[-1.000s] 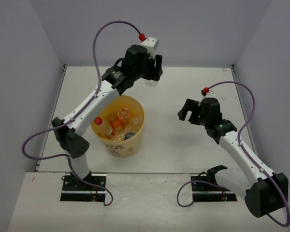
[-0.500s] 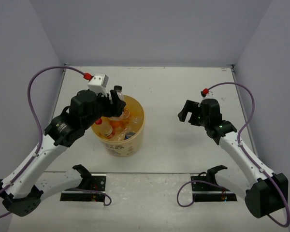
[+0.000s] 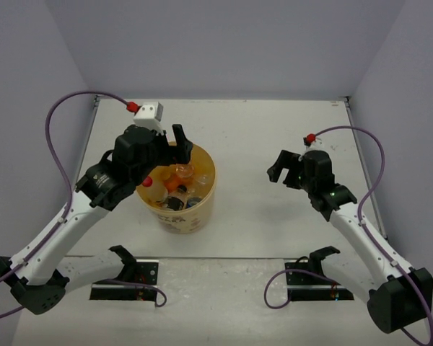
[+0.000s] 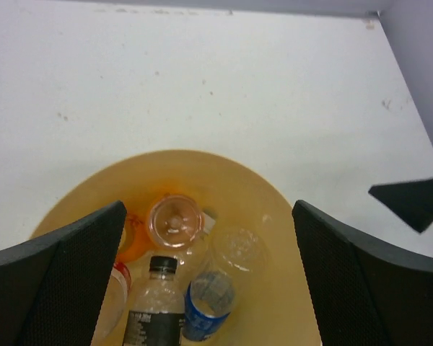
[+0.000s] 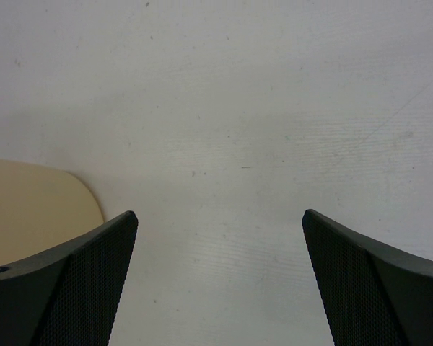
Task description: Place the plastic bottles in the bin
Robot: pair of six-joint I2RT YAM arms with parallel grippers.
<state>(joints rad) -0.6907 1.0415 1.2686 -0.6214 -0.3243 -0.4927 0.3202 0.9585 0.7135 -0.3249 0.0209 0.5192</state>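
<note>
The yellow-orange bin (image 3: 193, 216) stands left of the table's centre with several plastic bottles inside. The left wrist view looks at a slant into the bin (image 4: 289, 288). In it lie a black-capped bottle with a dark label (image 4: 150, 306), a blue-labelled bottle (image 4: 206, 303), a clear bottle (image 4: 239, 249), a short orange one (image 4: 175, 220) and a red-capped bottle (image 4: 115, 288) at the left. My left gripper (image 3: 169, 148) (image 4: 208, 209) hangs open over the bin, holding nothing. My right gripper (image 3: 280, 167) (image 5: 219, 214) is open above bare table, right of the bin.
The bin's rim (image 5: 29, 209) shows at the left of the right wrist view. Grey walls enclose the white table (image 3: 274, 122) on three sides. Purple cables loop from both arms. Two black mounts (image 3: 321, 256) sit at the near edge.
My left arm swung from the back of the table to above the bin with a black-capped bottle, then opened. That bottle now lies in the bin. The right arm barely moved.
</note>
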